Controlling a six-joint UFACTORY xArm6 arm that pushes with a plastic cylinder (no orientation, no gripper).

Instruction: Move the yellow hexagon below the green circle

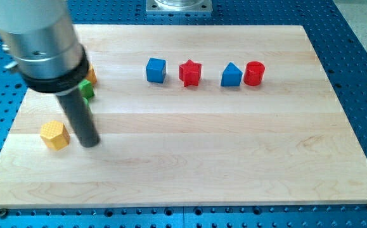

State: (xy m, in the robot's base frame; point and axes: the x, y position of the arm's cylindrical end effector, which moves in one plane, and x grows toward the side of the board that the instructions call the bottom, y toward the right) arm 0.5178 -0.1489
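The yellow hexagon (54, 135) lies on the wooden board near the view's left edge. My tip (89, 143) rests on the board just to the hexagon's right, very close to it. A green block (87, 90) shows above the tip, mostly hidden behind the rod, so its shape cannot be made out. An orange-yellow block (92, 74) peeks out just above the green one, also mostly hidden by the arm.
A blue cube (156, 69), a red star (190, 73), a blue triangular block (231, 75) and a red cylinder (254, 73) stand in a row at the view's top middle. The board's left edge (6, 142) is close to the hexagon.
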